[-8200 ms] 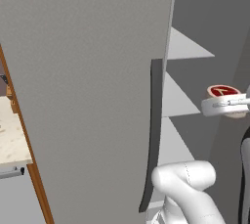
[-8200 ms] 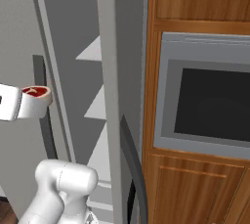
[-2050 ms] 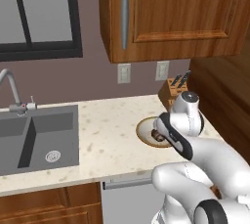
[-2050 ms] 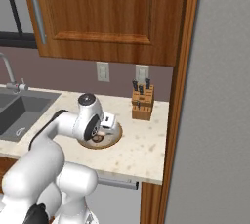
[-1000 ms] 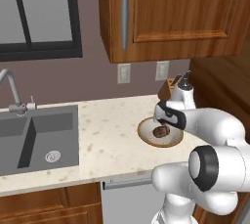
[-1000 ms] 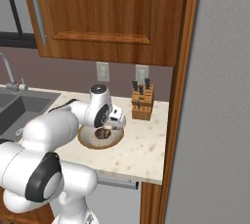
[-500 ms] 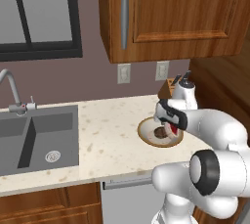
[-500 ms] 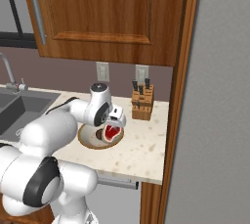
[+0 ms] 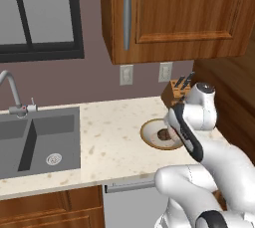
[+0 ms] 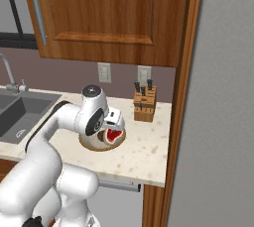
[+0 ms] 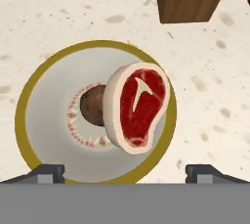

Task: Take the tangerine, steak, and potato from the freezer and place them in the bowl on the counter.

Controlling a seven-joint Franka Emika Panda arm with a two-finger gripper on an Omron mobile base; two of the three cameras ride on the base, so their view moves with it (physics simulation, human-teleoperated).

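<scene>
Gripper (image 11: pixel 125 170) agape above steak (image 11: pixel 139 106), potato (image 11: pixel 93 105) in bowl (image 11: pixel 34 100).

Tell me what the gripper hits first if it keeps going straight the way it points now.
Most likely the steak, lying in the bowl straight below the open gripper, with the potato beside it. Depth is hard to judge.

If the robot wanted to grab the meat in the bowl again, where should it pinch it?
Probably across the steak at its white fat rim, coming straight down from above. In the hand view it lies face up in the bowl, partly resting on the potato, so its edges look free. The open gripper hovers right over it.
</scene>
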